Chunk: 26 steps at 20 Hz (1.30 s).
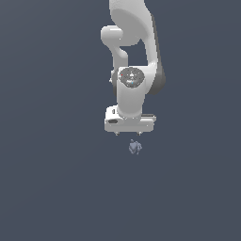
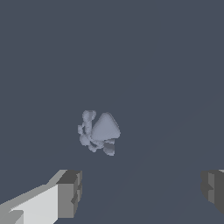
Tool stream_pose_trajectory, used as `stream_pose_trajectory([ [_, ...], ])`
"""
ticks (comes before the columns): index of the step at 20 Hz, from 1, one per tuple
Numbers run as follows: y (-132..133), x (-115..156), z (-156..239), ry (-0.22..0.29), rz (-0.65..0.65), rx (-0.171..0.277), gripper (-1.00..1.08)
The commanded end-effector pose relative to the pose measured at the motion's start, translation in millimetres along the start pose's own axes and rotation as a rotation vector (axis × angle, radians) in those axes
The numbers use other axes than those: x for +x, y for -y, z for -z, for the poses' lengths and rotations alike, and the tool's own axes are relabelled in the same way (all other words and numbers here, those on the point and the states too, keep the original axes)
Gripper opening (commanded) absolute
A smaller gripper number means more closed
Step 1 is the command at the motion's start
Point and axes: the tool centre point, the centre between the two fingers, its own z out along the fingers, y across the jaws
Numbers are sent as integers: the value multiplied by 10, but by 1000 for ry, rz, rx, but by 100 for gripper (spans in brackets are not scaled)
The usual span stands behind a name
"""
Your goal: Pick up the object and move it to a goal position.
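The object point(image 1: 135, 147) is a tiny, lumpy grey-blue thing lying on the dark grey floor, just below the white arm's hand in the exterior view. In the wrist view the object point(image 2: 99, 131) sits ahead of the fingers, nearer one fingertip than the other. My gripper point(image 1: 128, 133) hangs above and slightly to the exterior view's left of the object, apart from it. The jaws stand wide open with nothing between them; both grey fingertips point(image 2: 70, 192) show in the wrist view, and the gripper point(image 2: 140, 192) is empty.
The flat dark grey floor point(image 1: 56, 188) fills both views. The white arm point(image 1: 134, 56) rises behind the gripper toward the top of the exterior view. No goal marker shows.
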Motion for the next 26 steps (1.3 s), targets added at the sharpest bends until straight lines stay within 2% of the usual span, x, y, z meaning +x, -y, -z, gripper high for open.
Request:
stream_pose_trajectory([
  [1, 54, 22, -53, -1, -33, -2, 100],
  [14, 369, 137, -368, -9, -227, -13, 100],
  [26, 437, 154, -452, -11, -265, -16, 100],
])
